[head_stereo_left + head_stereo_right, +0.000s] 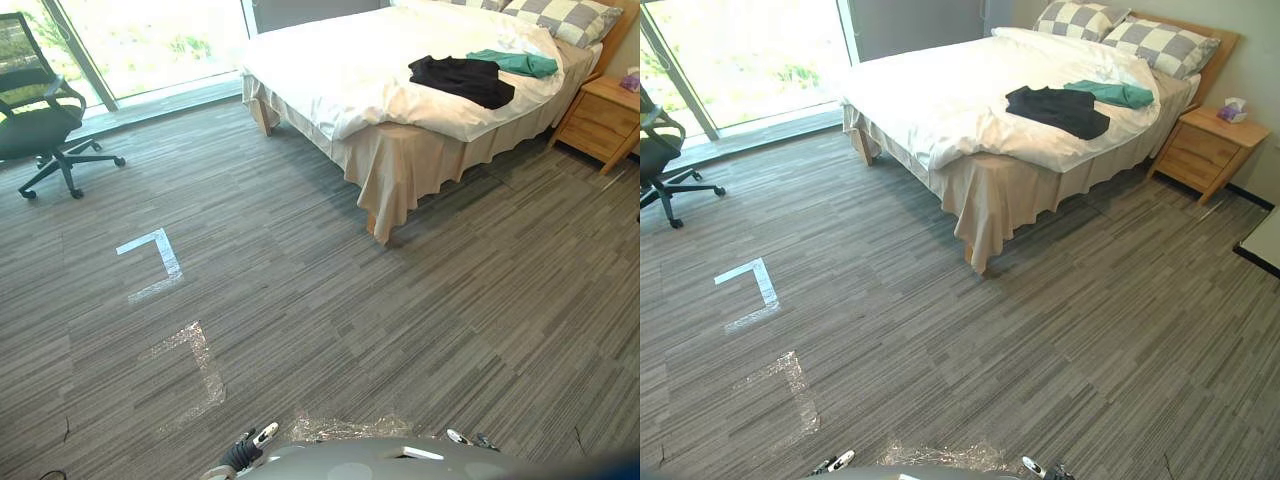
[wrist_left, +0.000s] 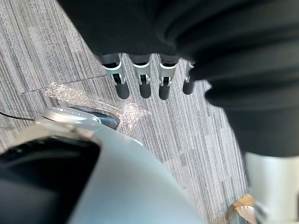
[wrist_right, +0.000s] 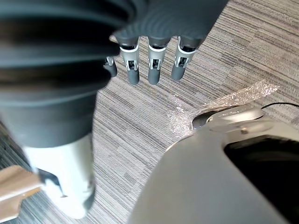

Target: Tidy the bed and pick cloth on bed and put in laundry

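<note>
Task looked unstarted. Black cloth [image 1: 462, 78] and green cloth [image 1: 515, 63] lay side by side, seemingly touching, on the white duvet [image 1: 330, 60] of the bed [image 1: 400, 165], near the checked pillows [image 1: 560, 18]. Robot stood well apart from the bed, across grey carpet [image 1: 400, 320]. Left hand [image 2: 145, 81] hung with fingers straight, holding nothing. Right hand [image 3: 155, 65] likewise relaxed and empty above the floor. Left to do, by my read: approach, pick up both cloths, take them to laundry, straighten the bedding.
</note>
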Controlling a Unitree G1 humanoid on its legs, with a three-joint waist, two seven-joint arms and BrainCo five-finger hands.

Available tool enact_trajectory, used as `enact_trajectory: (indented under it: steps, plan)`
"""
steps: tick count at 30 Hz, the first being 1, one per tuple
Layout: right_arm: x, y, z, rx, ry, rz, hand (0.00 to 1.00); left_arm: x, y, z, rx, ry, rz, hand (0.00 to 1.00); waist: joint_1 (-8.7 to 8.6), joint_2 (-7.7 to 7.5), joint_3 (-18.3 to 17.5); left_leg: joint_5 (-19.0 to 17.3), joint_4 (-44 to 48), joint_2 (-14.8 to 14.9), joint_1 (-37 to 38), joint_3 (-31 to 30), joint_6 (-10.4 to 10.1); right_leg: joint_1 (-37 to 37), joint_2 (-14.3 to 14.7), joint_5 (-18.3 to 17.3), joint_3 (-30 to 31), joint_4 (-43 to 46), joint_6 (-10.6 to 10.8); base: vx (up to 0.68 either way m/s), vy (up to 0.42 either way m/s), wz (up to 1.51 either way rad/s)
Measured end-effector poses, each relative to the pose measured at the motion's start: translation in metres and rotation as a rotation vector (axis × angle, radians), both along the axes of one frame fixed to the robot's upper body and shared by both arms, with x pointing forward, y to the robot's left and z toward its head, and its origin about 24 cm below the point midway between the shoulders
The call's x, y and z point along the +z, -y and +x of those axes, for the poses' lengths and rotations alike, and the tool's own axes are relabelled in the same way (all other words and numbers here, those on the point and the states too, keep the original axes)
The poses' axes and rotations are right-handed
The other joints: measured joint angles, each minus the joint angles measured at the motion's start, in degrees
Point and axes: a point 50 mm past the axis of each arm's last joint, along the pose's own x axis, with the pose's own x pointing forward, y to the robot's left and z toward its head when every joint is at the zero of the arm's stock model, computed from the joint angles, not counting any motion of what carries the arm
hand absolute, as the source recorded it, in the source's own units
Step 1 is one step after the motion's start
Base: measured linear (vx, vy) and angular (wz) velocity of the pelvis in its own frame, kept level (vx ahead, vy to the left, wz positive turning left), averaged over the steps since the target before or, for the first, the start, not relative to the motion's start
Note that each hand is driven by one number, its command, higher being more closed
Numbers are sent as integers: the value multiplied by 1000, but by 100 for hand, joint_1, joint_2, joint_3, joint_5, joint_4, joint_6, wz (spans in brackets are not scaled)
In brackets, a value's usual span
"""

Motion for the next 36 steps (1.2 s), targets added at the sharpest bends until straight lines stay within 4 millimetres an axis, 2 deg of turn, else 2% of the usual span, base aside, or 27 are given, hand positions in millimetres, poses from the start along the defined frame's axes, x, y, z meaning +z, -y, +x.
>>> enact_trajectory:
  steps: [1, 8, 15, 19, 24, 26, 27, 28, 29, 31, 32, 34, 35, 36]
  plan:
    - [0, 0, 2, 2, 4, 2, 0, 0, 0, 1, -2, 3, -2, 0, -1, 34, -3, 10, -23, -6, 9, 1, -12, 15, -7, 11, -14, -35, 18, 56, 6, 0]
    - [0, -3, 4, -2, 4, 9, 0, 1, -2, 3, -33, 18, -24, 0, -6, -37, 62, 80, -269, -13, 160, 12, -120, 100, -18, 27, -153, -180, 54, 52, -12, 3]
    - [1, -4, 14, 3, 30, 10, 0, 2, 0, 6, -64, 26, -64, 0, -13, -30, 135, 57, -282, -6, 263, 62, -155, 142, -15, 12, -136, -189, 88, -9, -11, -2]
    - [2, -4, 18, 4, 41, 3, 0, 2, 1, 6, -96, 24, -76, 0, -5, -14, 202, 22, -282, 18, 347, 253, -200, 158, 16, 21, 60, -199, 74, -42, -14, -22]
    - [2, -3, 17, -7, 34, -17, 0, 1, 2, 4, -108, 6, -84, 0, -23, -35, 224, -76, -250, 81, 324, 481, -153, 34, 94, 31, 280, -150, 25, -31, -26, -28]
    - [2, -2, 19, -11, 39, -26, 0, 1, 1, 5, -115, 9, -89, 0, -4, -68, 246, -270, -19, 92, 186, 634, -97, -319, 89, -294, 372, 383, 58, -22, -22, -36]
    - [3, -2, 21, -16, 54, -37, 0, 2, 0, 6, -124, 11, -88, 0, -13, -60, 335, -403, 191, 81, 146, 717, -38, -600, 24, -610, 371, 1093, 328, -6, -26, -49]
    - [5, -1, 24, -16, 69, -46, 0, 2, 1, 8, -128, 14, -88, 0, 13, -84, 455, -474, 349, 105, 151, 897, 40, -1033, -46, -709, 236, 2016, 486, -25, -24, -62]
    - [5, 0, 25, -17, 75, -49, 0, 2, 1, 8, -127, 14, -87, 0, 26, -60, 504, -514, 413, 128, 158, 1019, 56, -1289, -102, -712, 102, 2542, 506, -26, -15, -67]
    - [6, -1, 26, -38, 86, -52, 0, 2, -3, 8, -127, 15, -78, 0, -4, -101, 659, -628, 537, 157, 299, 1202, 52, -1814, -446, -822, -492, 3783, 442, 63, -4, -56]
    - [4, -4, 18, -66, 69, -43, 0, 3, -4, 14, -127, 29, -75, 0, -15, -76, 728, -786, 657, 344, 474, 1328, -80, -2052, -680, -966, -768, 4276, 386, 182, -24, -49]
    - [4, -4, 16, -94, 76, -40, 0, 3, -5, 15, -124, 27, -71, 0, -46, -68, 734, -908, 775, 553, 537, 1371, -192, -2116, -696, -975, -883, 4256, 392, 176, -86, -35]
    - [4, -4, 15, -101, 82, -43, 0, 3, -7, 14, -109, 9, -52, 0, -67, -57, 736, -1069, 873, 824, 602, 1443, -362, -2211, -694, -972, -992, 3994, 396, 198, -206, -29]
    - [4, -4, 15, -101, 88, -44, 0, 3, -8, 14, -106, 6, -45, 0, -69, -45, 747, -1145, 902, 910, 626, 1456, -415, -2260, -697, -964, -1028, 3808, 402, 209, -239, -31]
